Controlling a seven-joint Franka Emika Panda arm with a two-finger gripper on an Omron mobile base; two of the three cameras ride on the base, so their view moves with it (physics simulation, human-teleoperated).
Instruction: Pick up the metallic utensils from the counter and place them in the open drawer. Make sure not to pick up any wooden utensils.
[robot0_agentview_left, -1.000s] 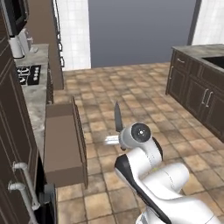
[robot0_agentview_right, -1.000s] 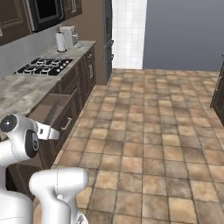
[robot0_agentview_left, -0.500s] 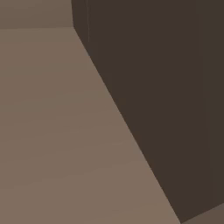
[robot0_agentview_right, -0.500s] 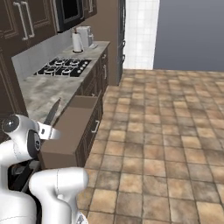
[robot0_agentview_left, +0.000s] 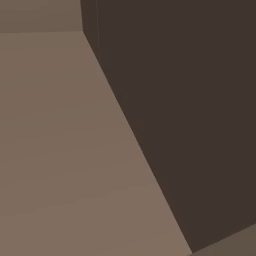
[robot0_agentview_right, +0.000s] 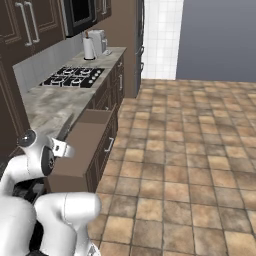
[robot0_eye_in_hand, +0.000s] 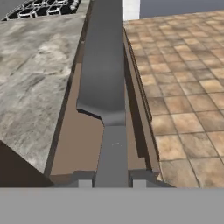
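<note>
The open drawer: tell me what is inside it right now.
The open drawer shows a bare brown floor. The knife, shut in the gripper, hangs over it and covers a strip down its middle, so that strip can't be checked.

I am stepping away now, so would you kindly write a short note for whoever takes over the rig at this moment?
Pincer: shut on the knife, blade pointing away from the hand.
Knife: held in the air above the open drawer, seen in the hand view running along the drawer's length.
Drawer: pulled out from the cabinet below the stone counter; the part of its floor on view is bare.
Done: knife picked up and brought over the drawer.
Left: lower and release the knife into the drawer. The metal spoon and wooden spoon are not located from here.
</note>
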